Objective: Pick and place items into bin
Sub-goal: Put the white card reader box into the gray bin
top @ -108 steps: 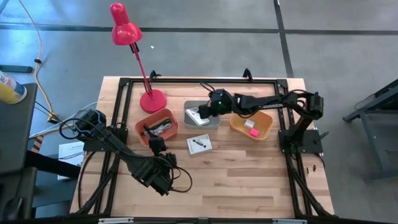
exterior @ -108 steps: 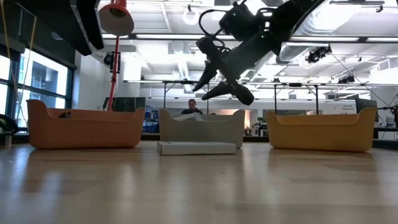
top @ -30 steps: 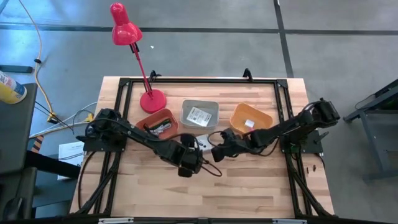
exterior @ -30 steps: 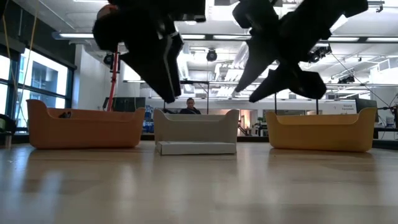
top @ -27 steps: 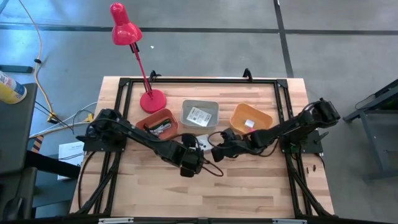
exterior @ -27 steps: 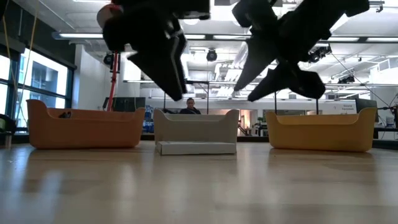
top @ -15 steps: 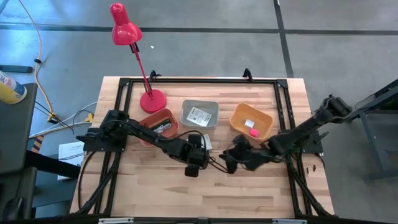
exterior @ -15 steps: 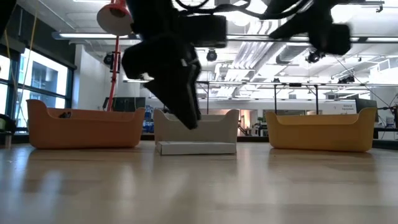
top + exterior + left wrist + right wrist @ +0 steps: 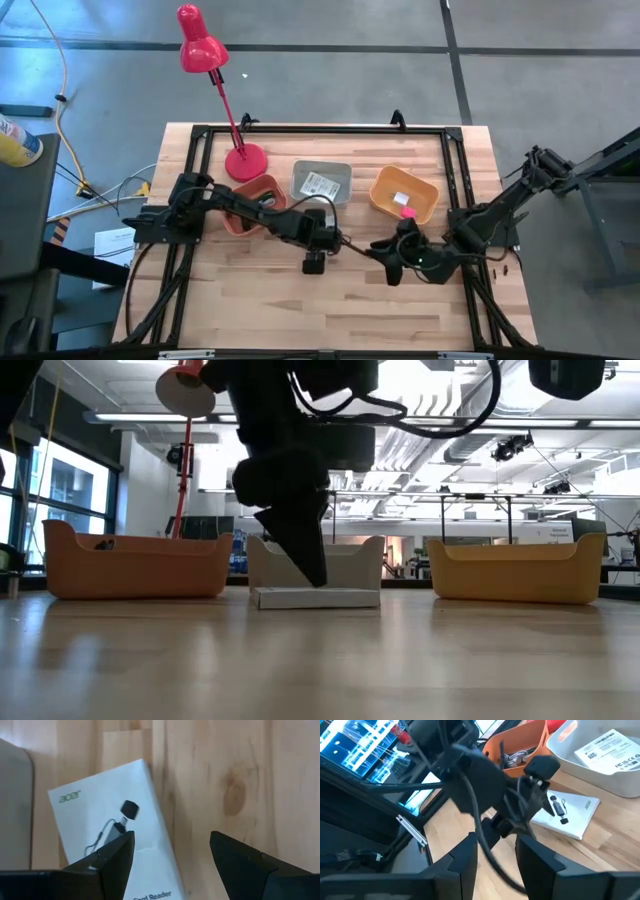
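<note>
A white square packet with black print [image 9: 107, 815] lies flat on the table just in front of the grey bin [image 9: 322, 183]; it also shows in the low view [image 9: 315, 598] and the right wrist view [image 9: 572, 812]. My left gripper [image 9: 172, 862] is open and points down just above the packet [image 9: 312, 575]; I see no touch. My right gripper [image 9: 497, 862] is open and empty, over bare table to the packet's right [image 9: 393, 270]. A second packet [image 9: 607, 750] lies in the grey bin. A pink block [image 9: 408, 212] and a white block [image 9: 400, 198] lie in the yellow bin.
The orange-red bin [image 9: 517, 750] on the left holds silvery bits and a black cable. The yellow bin [image 9: 380, 200] stands on the right. A red desk lamp [image 9: 245, 160] stands at the far left. Bare wood lies toward the near edge.
My left gripper has moved toward the table's right and come down over the packet. My right gripper has drawn back toward the right and near edges, away from the packet, and has risen out of the low view. The packet has stayed where it was.
</note>
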Motion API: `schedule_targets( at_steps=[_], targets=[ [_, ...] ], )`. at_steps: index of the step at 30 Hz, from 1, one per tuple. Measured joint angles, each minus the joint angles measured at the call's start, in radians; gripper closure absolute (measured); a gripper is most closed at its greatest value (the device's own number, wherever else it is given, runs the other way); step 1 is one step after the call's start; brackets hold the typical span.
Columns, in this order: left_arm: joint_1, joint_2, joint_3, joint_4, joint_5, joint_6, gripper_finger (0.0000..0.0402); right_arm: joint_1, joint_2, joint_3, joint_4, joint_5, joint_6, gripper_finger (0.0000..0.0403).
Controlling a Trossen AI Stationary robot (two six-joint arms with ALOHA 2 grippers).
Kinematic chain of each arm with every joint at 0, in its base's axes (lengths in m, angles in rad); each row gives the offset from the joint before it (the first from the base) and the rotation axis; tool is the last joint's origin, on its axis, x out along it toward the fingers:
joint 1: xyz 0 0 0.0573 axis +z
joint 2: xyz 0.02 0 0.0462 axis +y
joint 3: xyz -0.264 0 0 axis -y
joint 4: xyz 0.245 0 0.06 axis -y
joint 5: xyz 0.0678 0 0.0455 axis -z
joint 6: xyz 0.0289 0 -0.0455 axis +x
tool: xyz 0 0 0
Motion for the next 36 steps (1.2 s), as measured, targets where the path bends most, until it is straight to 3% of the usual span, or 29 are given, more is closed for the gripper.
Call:
schedule_targets(
  at_steps=[16,24,36],
  targets=[
    [0.006,-0.012,0.001,-0.027,-0.074,-0.057,0.0153,0.007,0.000,0.000,-0.027,-0.011,-0.016,0.0279],
    [0.023,-0.024,0.004,-0.068,-0.178,-0.080,0.0153,-0.007,0.000,0.000,-0.046,-0.016,-0.016,0.0279],
    [0.048,0.026,0.005,-0.072,-0.135,-0.026,0.0154,-0.010,0.000,0.000,-0.060,-0.016,-0.009,0.0279]
  ],
)
